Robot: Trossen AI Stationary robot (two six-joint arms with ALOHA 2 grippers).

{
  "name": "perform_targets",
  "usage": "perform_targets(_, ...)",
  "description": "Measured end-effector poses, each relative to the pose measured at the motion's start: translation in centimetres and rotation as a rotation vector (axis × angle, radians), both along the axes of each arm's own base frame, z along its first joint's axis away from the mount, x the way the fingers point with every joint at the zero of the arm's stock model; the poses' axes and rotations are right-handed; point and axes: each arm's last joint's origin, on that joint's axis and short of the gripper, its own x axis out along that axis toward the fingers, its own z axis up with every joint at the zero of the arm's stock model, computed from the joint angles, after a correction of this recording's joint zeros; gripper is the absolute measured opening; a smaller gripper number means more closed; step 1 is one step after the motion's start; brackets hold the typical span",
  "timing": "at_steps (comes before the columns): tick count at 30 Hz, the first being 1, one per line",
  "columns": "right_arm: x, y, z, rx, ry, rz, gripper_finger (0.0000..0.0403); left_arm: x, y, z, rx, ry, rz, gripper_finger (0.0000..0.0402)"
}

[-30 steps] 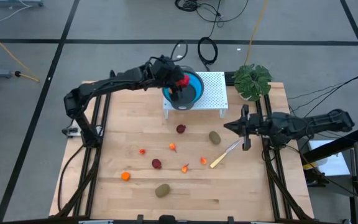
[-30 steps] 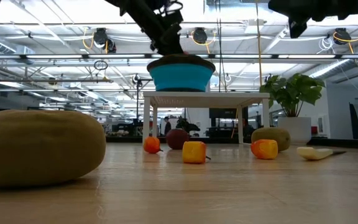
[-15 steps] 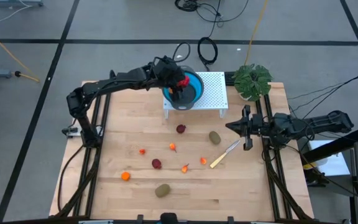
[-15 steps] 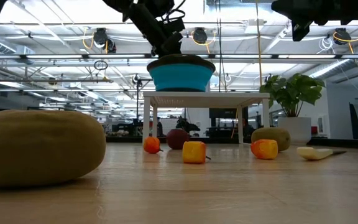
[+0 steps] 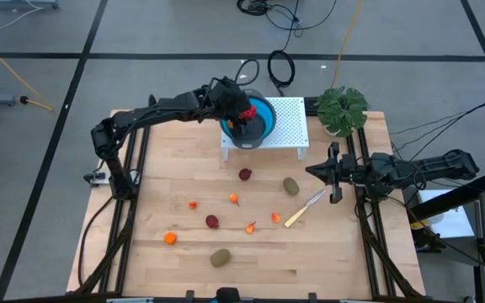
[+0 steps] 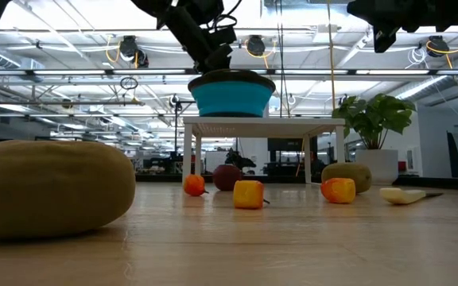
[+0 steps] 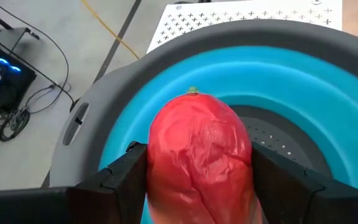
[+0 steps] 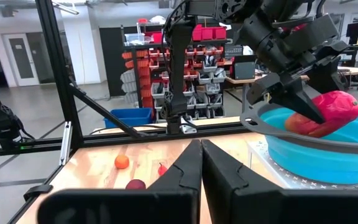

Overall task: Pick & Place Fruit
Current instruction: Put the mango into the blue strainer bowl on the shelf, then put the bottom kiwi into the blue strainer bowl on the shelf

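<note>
My left gripper [image 7: 201,190] reaches from the table's left over the blue bowl [image 5: 262,120], which stands on the white perforated stand [image 5: 288,126] at the far edge. It is shut on the long red fruit [image 7: 201,146]. On the wood lie two dark red balls [image 5: 245,174] [image 5: 212,221], two brownish-green ovals [image 5: 290,185] [image 5: 220,257] and several small orange bits [image 5: 235,199]. My right gripper [image 8: 201,163] hovers shut at the table's right side, holding nothing. My left gripper pinches the red fruit's two long sides [image 7: 160,168] between its two fingers [image 7: 124,177]. The fingers slant down from the table's left and lie along the fruit, whose stem tip [image 7: 192,91] sticks out past them. It hangs over the bowl's hollow; whether it touches the bowl, I cannot tell.
A yellow-handled knife [image 5: 306,208] lies right of the middle, near the oval. A green potted plant [image 5: 341,108] stands at the far right corner beside the stand. The near oval [image 6: 50,187] fills the low view's left foreground.
</note>
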Motion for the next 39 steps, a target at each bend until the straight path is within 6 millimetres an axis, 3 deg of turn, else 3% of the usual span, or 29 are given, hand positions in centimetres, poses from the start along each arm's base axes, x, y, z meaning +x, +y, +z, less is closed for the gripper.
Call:
perform_targets(14, 0.0, 0.0, 0.0, 0.0, 0.0, 0.001, 0.0001, 0.0, 0.1, 0.1, 0.025, 0.001, 0.002, 0.03)
perform_targets(20, 0.0, 0.0, 0.2, 0.002, -0.016, 0.002, 0.0001, -0.8, -0.4, 2.9, 0.083, -0.018, 0.027, 0.029)
perform_targets(25, 0.0, 0.0, 0.2, 0.015, -0.025, 0.004, 0.0001, -1.9, -2.5, 6.3, 0.081, -0.119, 0.039, 0.0259)
perform_targets(29, 0.0, 0.0, 0.2, 0.056, -0.021, 0.009, 0.0001, -3.2, -4.4, 7.7, 0.024, -0.141, 0.046, 0.0219)
perform_targets(39, 0.0, 0.0, 0.2, 0.047, -0.02, 0.008, 0.0004, -4.4, -7.5, 7.6, -0.173, -0.109, 0.025, 0.009)
